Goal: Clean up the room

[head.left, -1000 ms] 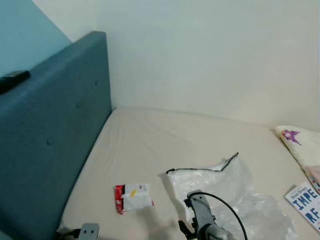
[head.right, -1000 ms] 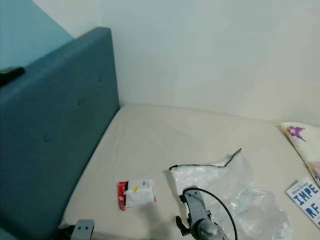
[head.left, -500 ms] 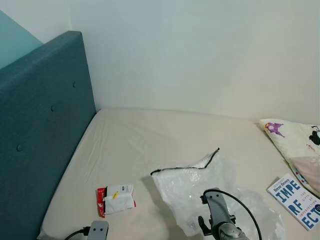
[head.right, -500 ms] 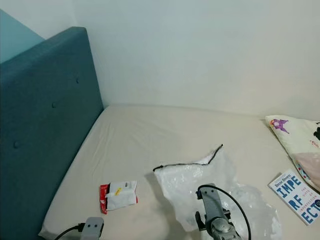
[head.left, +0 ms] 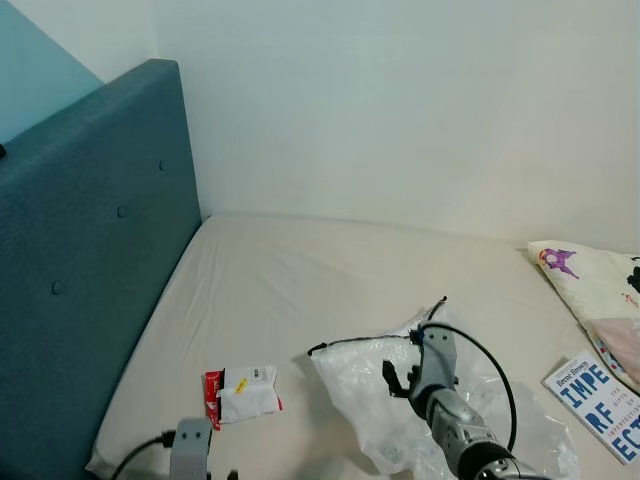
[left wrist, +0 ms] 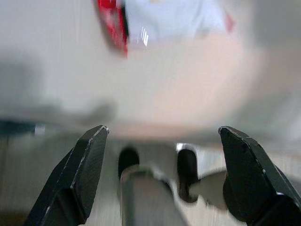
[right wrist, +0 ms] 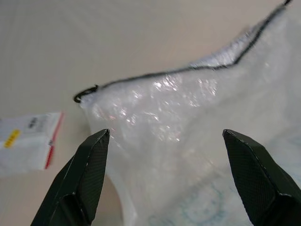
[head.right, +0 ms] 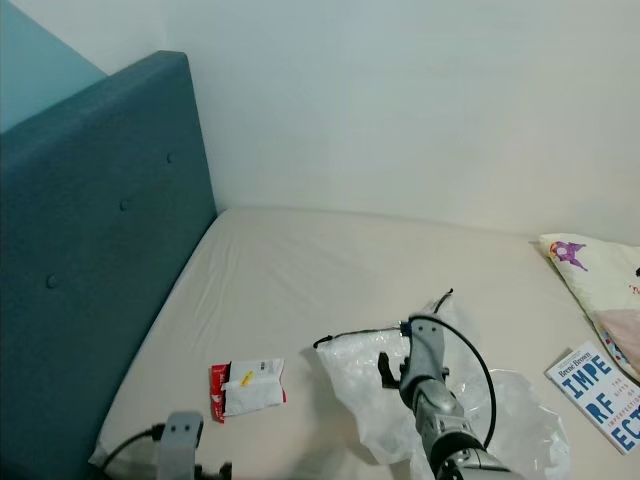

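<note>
Right gripper: fingers spread wide apart, nothing between them, poised above the clear plastic bag with its black-edged mouth directly ahead. From the head camera the right arm reaches forward and up from the near edge of the mattress, wrist raised over the bag's middle, a black cable looping off its side.

Bag: crumpled, transparent, lying flat on the mattress toward the near edge, right of centre; its black rim runs along the far side and lifts to a small peak at the right.

Left gripper: fingers also wide apart, empty, low at the near left corner of the mattress. Left arm barely rises above that edge. The wrist camera is blurred; the red-and-white packet sits ahead of the fingertips, not touching them.

Packet: flat on the mattress near the near-left corner, just left of the bag, a gap between them.

Surroundings: teal padded headboard along the left edge; plain wall behind; printed pillow at the right edge; a blue-lettered book near the near right corner.
</note>
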Available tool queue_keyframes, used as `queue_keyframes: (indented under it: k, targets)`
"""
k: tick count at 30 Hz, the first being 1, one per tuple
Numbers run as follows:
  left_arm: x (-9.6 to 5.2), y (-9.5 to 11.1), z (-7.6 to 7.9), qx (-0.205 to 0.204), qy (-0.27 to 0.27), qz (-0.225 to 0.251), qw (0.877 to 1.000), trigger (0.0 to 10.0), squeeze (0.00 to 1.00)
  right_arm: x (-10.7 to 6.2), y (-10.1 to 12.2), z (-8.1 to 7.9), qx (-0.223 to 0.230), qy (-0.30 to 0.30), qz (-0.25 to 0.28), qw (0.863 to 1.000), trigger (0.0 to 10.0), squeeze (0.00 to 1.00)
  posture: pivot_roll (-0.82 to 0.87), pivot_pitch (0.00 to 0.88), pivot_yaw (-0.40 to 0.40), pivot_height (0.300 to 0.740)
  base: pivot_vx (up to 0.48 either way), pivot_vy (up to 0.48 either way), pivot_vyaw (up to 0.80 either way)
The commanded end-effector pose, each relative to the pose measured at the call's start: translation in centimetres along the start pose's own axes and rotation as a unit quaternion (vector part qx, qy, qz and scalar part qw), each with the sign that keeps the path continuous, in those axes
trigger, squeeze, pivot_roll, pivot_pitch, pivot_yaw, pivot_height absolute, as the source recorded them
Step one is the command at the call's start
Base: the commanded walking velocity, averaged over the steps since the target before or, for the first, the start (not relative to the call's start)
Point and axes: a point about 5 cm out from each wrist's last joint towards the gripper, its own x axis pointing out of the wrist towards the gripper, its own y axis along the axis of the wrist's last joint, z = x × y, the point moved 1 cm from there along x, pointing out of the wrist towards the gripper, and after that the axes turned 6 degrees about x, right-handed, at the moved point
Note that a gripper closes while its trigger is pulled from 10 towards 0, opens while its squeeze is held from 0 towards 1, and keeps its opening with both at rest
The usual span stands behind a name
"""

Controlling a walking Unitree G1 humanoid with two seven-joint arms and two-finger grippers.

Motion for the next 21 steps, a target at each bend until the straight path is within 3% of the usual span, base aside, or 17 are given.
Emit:
queue_keyframes:
  k: [1, 5, 6, 7, 9, 12, 13, 14, 16, 21]
  targets:
    - [0.4, 2.2, -0.3, 0.000, -0.002, 0.044, 0.999, 10.0, 0.00, 0.1, 0.9, 0.4, 0.015, 0.001, 0.012, 1.000, 10.0, 0.00, 0.04, 0.000, -0.109, 0.740, 0.000, 0.000, 0.00]
    - [0.8, 4.6, 0.0, 0.012, -0.015, 0.090, 0.996, 10.0, 0.00, 0.0, 1.2, 0.9, 0.015, -0.006, 0.013, 1.000, 10.0, 0.00, 0.04, 0.000, -0.111, 0.735, 0.000, 0.000, 0.00]
    - [1.0, 6.4, 0.9, 0.057, -0.038, 0.125, 0.990, 10.0, 0.00, -0.1, 1.2, 1.7, 0.023, -0.023, 0.012, 0.999, 10.0, 0.00, 0.03, 0.000, -0.109, 0.725, 0.000, 0.000, 0.00]
    - [1.0, 6.4, 0.9, 0.057, -0.038, 0.125, 0.990, 10.0, 0.00, -0.1, 1.2, 1.7, 0.023, -0.023, 0.012, 0.999, 10.0, 0.00, 0.03, 0.000, -0.109, 0.725, 0.000, 0.000, 0.00]
    - [1.1, 7.1, 1.6, 0.095, -0.053, 0.138, 0.985, 10.0, 0.00, -0.2, 1.1, 2.2, 0.033, -0.036, 0.012, 0.999, 10.0, 0.00, 0.03, 0.000, -0.105, 0.715, 0.000, 0.000, 0.00]
    - [1.1, 7.2, 1.9, 0.107, -0.052, 0.139, 0.983, 10.0, 0.00, -0.2, 1.1, 2.3, 0.037, -0.039, 0.013, 0.998, 10.0, 0.00, 0.03, 0.000, -0.105, 0.710, 0.000, 0.000, 0.00]
    - [1.2, 7.4, 2.7, 0.187, -0.052, 0.137, 0.971, 10.0, 0.00, -0.3, 0.9, 2.5, 0.051, -0.043, 0.011, 0.998, 10.0, 0.00, 0.02, 0.000, -0.098, 0.700, 0.000, 0.000, 0.00]
    - [1.2, 7.4, 2.7, 0.187, -0.052, 0.137, 0.971, 10.0, 0.00, -0.3, 0.9, 2.5, 0.051, -0.043, 0.011, 0.998, 10.0, 0.00, 0.02, 0.000, -0.098, 0.700, 0.000, 0.000, 0.00]
    - [1.3, 7.6, 3.2, 0.244, -0.051, 0.140, 0.958, 10.0, 0.00, -0.4, 0.7, 2.5, 0.057, -0.043, 0.009, 0.997, 10.0, 0.00, 0.02, 0.000, -0.095, 0.690, 0.000, 0.000, 0.00]
    - [1.5, 8.1, 3.6, 0.318, -0.028, 0.143, 0.937, 10.0, 0.00, -0.4, 0.4, 2.5, 0.060, -0.044, 0.007, 0.997, 10.0, 0.00, 0.02, 0.000, -0.093, 0.670, 0.000, 0.000, 0.00]
